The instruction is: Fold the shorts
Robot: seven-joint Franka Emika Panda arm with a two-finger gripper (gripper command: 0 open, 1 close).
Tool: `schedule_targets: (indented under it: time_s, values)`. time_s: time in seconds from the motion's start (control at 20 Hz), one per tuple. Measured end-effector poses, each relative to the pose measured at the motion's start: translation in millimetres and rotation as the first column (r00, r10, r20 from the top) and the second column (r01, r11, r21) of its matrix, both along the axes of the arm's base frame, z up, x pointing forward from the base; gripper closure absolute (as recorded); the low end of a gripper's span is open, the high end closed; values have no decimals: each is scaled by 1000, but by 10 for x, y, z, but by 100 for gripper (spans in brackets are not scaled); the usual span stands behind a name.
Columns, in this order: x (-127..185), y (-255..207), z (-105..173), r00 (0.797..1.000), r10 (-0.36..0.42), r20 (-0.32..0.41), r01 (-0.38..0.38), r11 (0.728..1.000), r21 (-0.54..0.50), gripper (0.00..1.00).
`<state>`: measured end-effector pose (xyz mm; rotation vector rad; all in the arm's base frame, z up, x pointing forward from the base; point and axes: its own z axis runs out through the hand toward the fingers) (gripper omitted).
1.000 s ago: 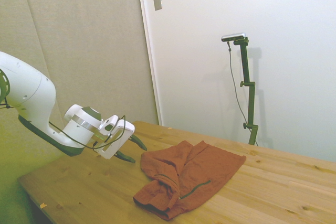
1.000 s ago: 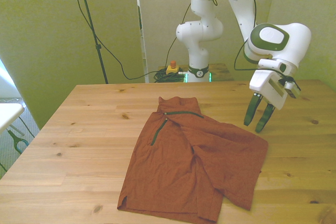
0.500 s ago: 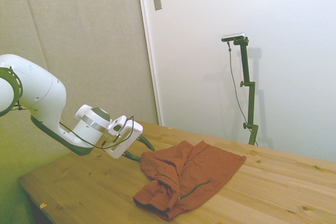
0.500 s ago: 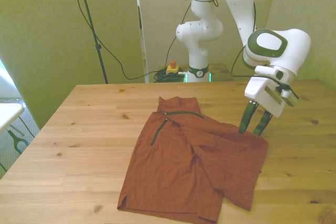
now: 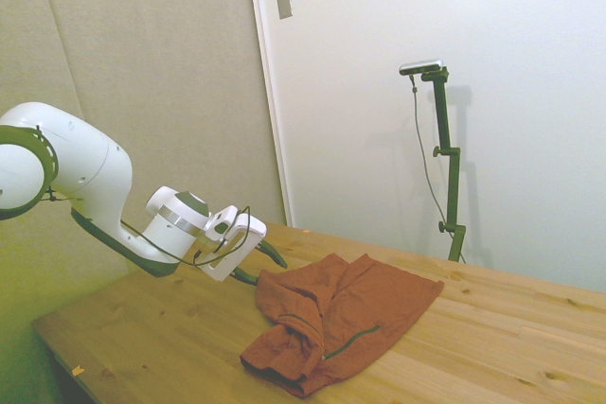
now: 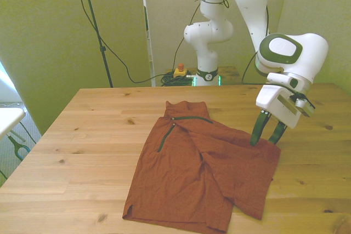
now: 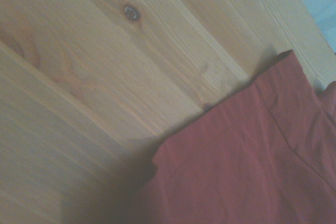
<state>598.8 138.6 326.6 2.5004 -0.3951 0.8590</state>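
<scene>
Rust-orange shorts (image 6: 203, 171) lie wrinkled, partly folded.

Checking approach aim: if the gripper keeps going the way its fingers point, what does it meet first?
Most likely the near corner of the wrinkled rust-orange fabric shorts; the open gripper points down at that edge, though depth is unclear.

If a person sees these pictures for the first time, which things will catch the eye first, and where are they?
First comes the rust-orange, wrinkled fabric shorts lying spread on the light wooden table, with a short dark zipper line near their far end. Next is the white arm's two-finger gripper with dark fingers, open, its tips down at the shorts' edge on the front view's right. The wrist view shows that same fabric edge against bare wood.
</scene>
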Motion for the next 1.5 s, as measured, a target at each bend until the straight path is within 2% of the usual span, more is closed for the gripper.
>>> schedule_targets:
  time_s: [0.15, 0.2, 1.5]
  values:
    - [70, 0, -1, 1000, -3, 6, 3, 1000, 3, 0]
    - [88, 2, -1, 1000, -3, 8, 3, 1000, 4, 100]
    - [201, 23, -200, 1000, -1, -10, 2, 1000, 10, 100]
